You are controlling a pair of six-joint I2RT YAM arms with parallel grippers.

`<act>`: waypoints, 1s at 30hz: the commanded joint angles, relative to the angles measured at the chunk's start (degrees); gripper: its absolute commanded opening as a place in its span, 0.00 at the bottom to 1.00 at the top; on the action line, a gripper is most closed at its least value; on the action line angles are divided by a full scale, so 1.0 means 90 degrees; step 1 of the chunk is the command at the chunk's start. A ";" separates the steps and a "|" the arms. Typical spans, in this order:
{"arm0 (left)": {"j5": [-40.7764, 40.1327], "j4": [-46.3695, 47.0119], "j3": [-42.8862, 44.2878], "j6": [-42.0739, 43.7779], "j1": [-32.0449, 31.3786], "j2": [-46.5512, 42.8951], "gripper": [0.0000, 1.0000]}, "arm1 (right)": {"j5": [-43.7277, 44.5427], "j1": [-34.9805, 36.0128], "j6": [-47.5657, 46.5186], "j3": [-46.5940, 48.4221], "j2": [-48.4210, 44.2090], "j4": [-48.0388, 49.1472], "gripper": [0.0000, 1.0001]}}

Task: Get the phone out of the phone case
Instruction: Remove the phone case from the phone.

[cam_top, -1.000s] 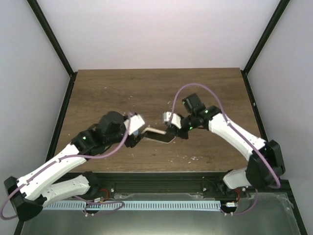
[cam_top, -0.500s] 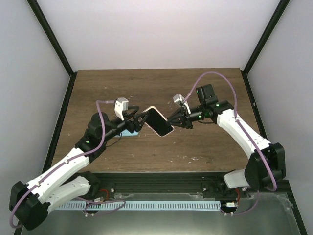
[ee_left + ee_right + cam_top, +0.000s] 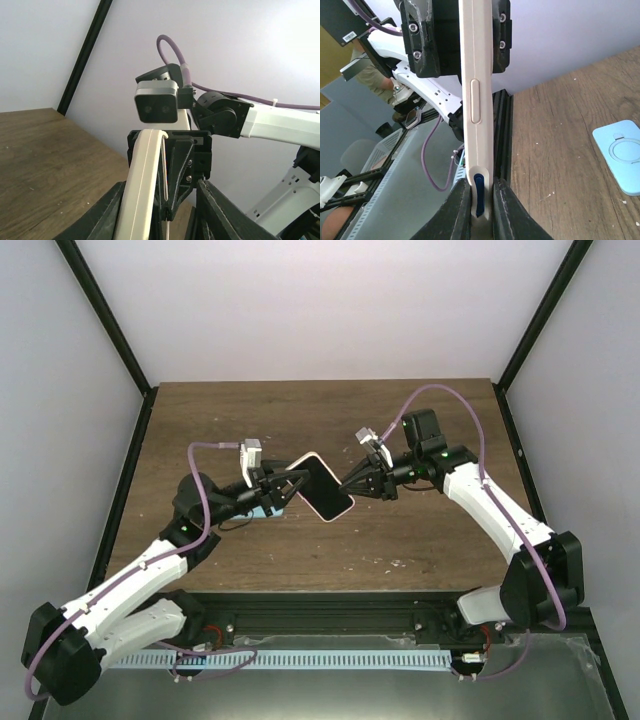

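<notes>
The phone in its cream case (image 3: pixel 322 486) hangs tilted in the air above the table, dark screen up, between both grippers. My right gripper (image 3: pixel 350 485) is shut on its right end; in the right wrist view the fingers (image 3: pixel 462 200) pinch the case's thin edge (image 3: pixel 476 100), and a blue part of the phone (image 3: pixel 478 192) shows through a cutout. My left gripper (image 3: pixel 290 486) straddles the other end. In the left wrist view (image 3: pixel 160 200) its left finger lies against the cream case (image 3: pixel 142 185) and its right finger (image 3: pixel 220 210) stands apart, so it is open.
A light blue flat piece with a ring (image 3: pixel 262 510) lies on the wooden table (image 3: pixel 391 392) under my left gripper; it also shows in the right wrist view (image 3: pixel 620 155). Black frame posts stand at the table's sides.
A second ago the cased phone was already held in the air between both grippers, but lower. Both grippers have risen and the phone now hangs higher, tilted, shifted slightly left.
</notes>
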 commanded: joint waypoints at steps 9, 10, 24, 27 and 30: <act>0.0313 0.0318 -0.0075 -0.0080 -0.0013 -0.0006 0.29 | -0.0561 -0.0181 0.0342 -0.0022 -0.0132 0.0499 0.01; 0.0312 0.0312 -0.0080 -0.0074 -0.0011 -0.0008 0.28 | -0.0559 -0.0183 0.0357 -0.0022 -0.0135 0.0513 0.01; 0.0283 0.0165 -0.0048 0.0156 -0.0010 0.0008 0.32 | -0.0666 -0.0191 0.0536 -0.0107 -0.0115 0.0673 0.01; 0.0306 0.0188 -0.0056 0.0152 -0.0010 0.0056 0.26 | -0.0668 -0.0195 0.0593 -0.0155 -0.0125 0.0753 0.01; 0.0348 0.0184 -0.0035 0.0159 -0.0011 0.0126 0.21 | -0.0661 -0.0189 0.0629 -0.0185 -0.0153 0.0810 0.01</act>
